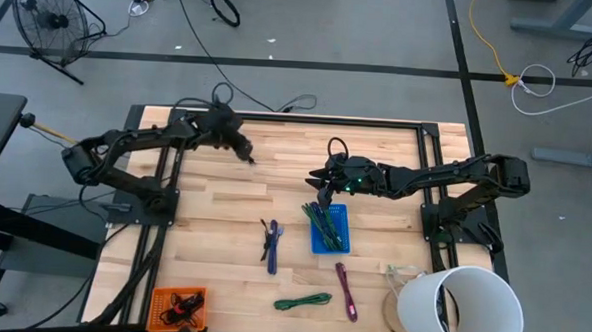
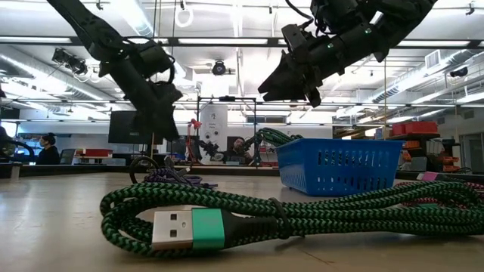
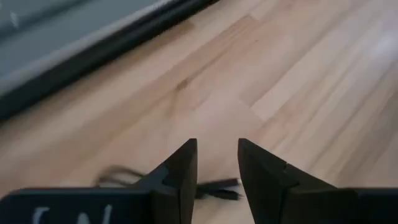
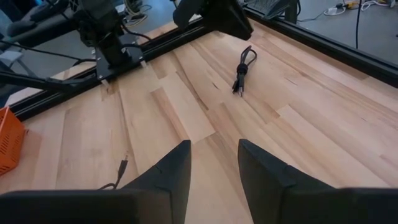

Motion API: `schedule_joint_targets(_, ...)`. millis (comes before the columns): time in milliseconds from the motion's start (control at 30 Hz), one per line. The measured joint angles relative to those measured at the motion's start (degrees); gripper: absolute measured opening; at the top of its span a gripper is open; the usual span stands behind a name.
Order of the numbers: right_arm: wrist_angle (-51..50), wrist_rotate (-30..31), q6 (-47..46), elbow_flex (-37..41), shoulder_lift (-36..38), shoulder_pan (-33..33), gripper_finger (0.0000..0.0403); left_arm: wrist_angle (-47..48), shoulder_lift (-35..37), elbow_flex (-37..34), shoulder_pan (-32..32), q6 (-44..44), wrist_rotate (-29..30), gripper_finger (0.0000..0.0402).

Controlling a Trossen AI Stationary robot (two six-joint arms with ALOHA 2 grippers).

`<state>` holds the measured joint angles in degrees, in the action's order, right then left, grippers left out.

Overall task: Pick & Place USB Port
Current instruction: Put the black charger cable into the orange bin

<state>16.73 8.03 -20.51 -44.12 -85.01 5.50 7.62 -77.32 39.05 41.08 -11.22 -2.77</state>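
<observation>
A small coiled black USB cable (image 1: 247, 156) lies flat on the wooden table near its far edge; it also shows in the right wrist view (image 4: 242, 68). My left gripper (image 1: 243, 150) hovers open just over it, and the cable (image 3: 214, 188) shows low behind the fingers. My right gripper (image 1: 324, 185) hangs open and empty in mid-table, above the far end of a blue basket (image 1: 329, 230) that holds green cables. Loose on the table lie a blue-purple cable (image 1: 272, 245), a green braided cable (image 1: 303, 302) and a purple cable (image 1: 347, 290).
An orange basket (image 1: 178, 307) with black cables stands at the near left corner, a white bucket (image 1: 462, 309) at the near right. Black frame rails (image 1: 278, 116) border the table. Bare wood lies between the two arms.
</observation>
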Motion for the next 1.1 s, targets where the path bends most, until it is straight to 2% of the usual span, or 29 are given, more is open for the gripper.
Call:
schedule_joint_targets(200,0.0,0.0,0.0,0.0,0.0,0.0,0.0132,6.6,0.0,0.0,-0.2,-15.3,0.9,0.0119)
schedule_joint_targets(333,0.0,0.0,-0.5,0.0,0.0,0.0,0.0132,10.0,-0.7,0.0,-0.2,-29.0,1.4,0.0119)
schedule_joint_targets(433,0.0,0.0,-0.7,0.0,0.0,0.0,0.0132,9.3,-1.0,0.0,-0.2,-38.0,1.5,0.0119)
schedule_joint_targets(733,0.3,0.0,-0.9,0.0,0.0,0.0,0.0132,8.4,-2.7,0.1,-1.6,-44.6,0.3,0.0119)
schedule_joint_targets(867,0.3,0.0,-1.9,0.0,0.0,-0.1,0.0132,8.5,-5.7,0.1,-1.5,-52.5,0.2,0.0119)
schedule_joint_targets(1100,0.4,0.0,-2.6,0.0,0.0,-1.2,0.0132,6.8,-10.3,0.1,-1.2,-53.9,0.3,0.0119)
